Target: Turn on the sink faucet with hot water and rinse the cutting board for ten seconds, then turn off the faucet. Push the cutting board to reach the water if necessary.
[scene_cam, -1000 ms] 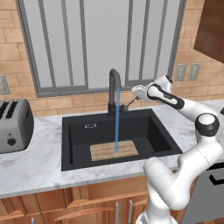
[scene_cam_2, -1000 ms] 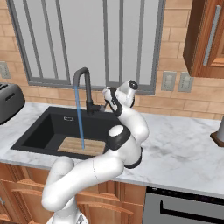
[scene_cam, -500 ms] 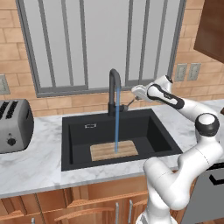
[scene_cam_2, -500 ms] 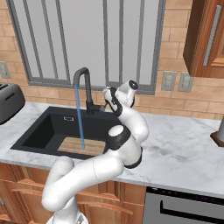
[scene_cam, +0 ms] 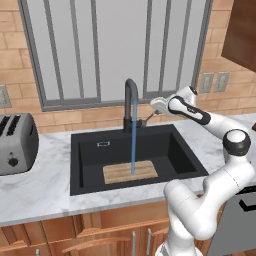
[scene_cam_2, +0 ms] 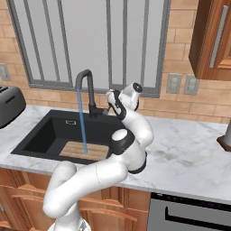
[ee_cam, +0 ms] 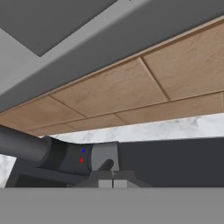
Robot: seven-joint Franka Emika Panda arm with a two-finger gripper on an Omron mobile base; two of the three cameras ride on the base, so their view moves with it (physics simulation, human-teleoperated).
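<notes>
The black gooseneck sink faucet (scene_cam: 131, 98) (scene_cam_2: 85, 83) stands behind the black sink (scene_cam: 76, 150) (scene_cam_2: 43, 131). A thin blue stream of water (scene_cam: 133, 142) (scene_cam_2: 83, 124) falls straight from its spout onto the light-wood cutting board (scene_cam: 122, 173) (scene_cam_2: 74, 150), which lies flat on the basin floor. My gripper (scene_cam: 152, 104) (scene_cam_2: 111, 97) is shut with nothing in it, just above and right of the small grey lever (scene_cam: 149, 118) (scene_cam_2: 107, 109). In the hand view the closed fingertips (ee_cam: 112, 183) sit right under that lever (ee_cam: 105, 158), beside the faucet's dark base (ee_cam: 48, 153).
A grey toaster (scene_cam: 15, 144) (scene_cam_2: 9, 106) sits on the white marble counter (scene_cam: 40, 192) left of the sink. Brick wall and a barred window (scene_cam: 115, 45) stand close behind the faucet. A dark object (scene_cam_2: 225, 134) stands at the counter's far right.
</notes>
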